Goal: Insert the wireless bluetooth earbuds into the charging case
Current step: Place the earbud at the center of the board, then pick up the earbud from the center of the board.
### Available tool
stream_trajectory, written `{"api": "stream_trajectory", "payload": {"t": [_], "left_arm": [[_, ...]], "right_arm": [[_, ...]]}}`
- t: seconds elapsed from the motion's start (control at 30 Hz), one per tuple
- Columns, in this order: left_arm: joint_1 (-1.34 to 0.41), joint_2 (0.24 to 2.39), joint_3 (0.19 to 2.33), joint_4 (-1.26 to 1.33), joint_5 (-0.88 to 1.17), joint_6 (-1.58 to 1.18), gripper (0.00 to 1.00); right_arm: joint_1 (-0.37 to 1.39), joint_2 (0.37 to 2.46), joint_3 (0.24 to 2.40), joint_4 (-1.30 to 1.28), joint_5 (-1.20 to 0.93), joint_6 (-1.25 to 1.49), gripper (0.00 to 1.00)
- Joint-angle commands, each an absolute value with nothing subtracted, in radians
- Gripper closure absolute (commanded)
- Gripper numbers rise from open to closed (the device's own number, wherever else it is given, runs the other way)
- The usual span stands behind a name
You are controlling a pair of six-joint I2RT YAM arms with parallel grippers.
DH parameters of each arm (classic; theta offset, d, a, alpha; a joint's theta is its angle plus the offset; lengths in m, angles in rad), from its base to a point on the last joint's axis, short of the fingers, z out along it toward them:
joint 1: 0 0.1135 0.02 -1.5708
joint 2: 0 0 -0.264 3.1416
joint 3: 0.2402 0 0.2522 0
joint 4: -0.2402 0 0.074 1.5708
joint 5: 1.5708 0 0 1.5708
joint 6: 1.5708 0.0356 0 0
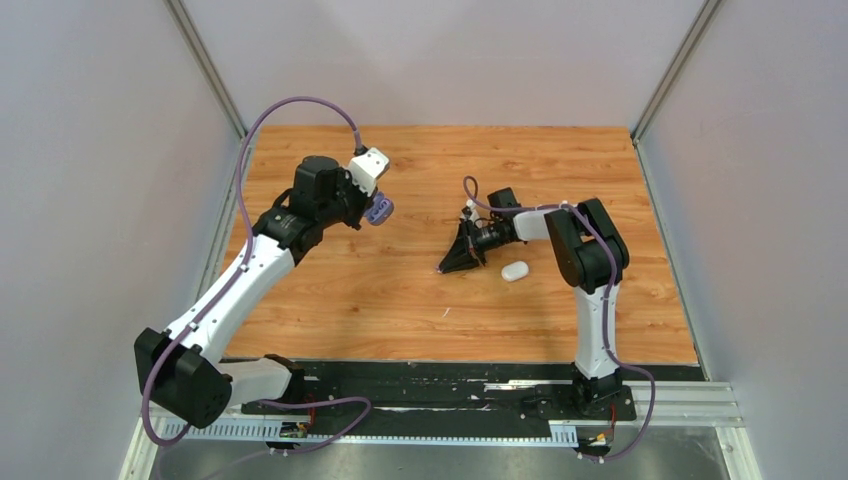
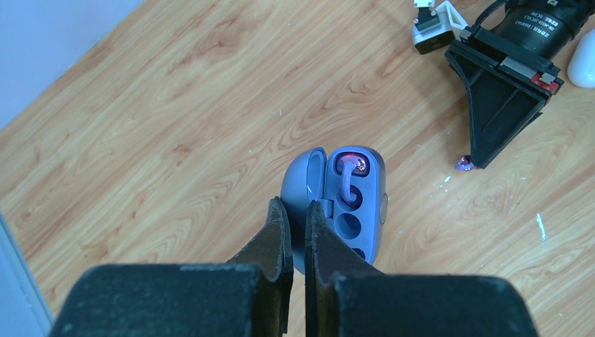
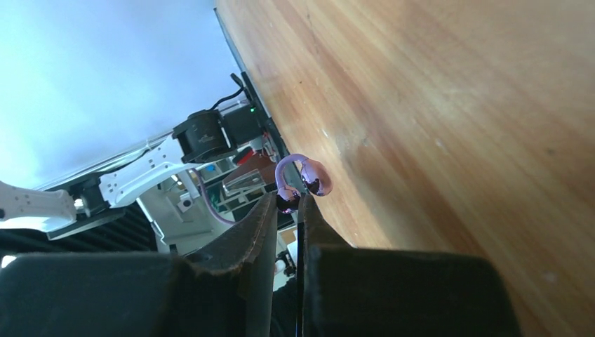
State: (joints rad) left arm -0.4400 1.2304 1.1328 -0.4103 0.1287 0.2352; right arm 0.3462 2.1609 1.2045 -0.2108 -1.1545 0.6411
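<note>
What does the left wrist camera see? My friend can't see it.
Two black fingers pinch an open blue charging case over a wooden table, one purple earbud already in its top slot. The other arm's fingers hold a second purple earbud nearby.

Table: orange-brown wood grain. Blue case: matte slate blue, dark sockets. Seated bud: lilac, red glow at tip. Second bud: translucent purple, dark ends. White case: plain white. Fingers: black. Cables: purple.
</note>
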Motion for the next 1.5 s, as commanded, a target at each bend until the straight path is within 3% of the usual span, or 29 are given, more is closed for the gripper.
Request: {"api": "stream_trajectory", "payload": {"t": [0.0,0.37,0.67,0.8,1.47], "left_arm": [[-0.429,1.227,1.150,-0.409,0.137,0.209,1.00],[-0.420,1.218,1.160,-0.428,0.143,0.226,1.00],[-0.415,1.177,1.165,-0.403,0.130,0.251,1.00],[-0.399,1.160,1.171,-0.414,0.119,0.229,1.00],[-0.363,1.090,1.160,-0.480,0.121,0.237,1.00]], "right_arm": [[0.324,2.217,1.206,-0.370,-0.992,0.669,0.91],[0.240,2.151,1.310,-0.499,-0.744,0.490,0.69],[0.219,2.003,1.489,-0.631,-0.619,0.230,0.67],[0.256,1.988,1.521,-0.686,-0.523,0.266,0.55],[0.419,2.136,1.579,-0.600,-0.315,0.117,0.65]]}}
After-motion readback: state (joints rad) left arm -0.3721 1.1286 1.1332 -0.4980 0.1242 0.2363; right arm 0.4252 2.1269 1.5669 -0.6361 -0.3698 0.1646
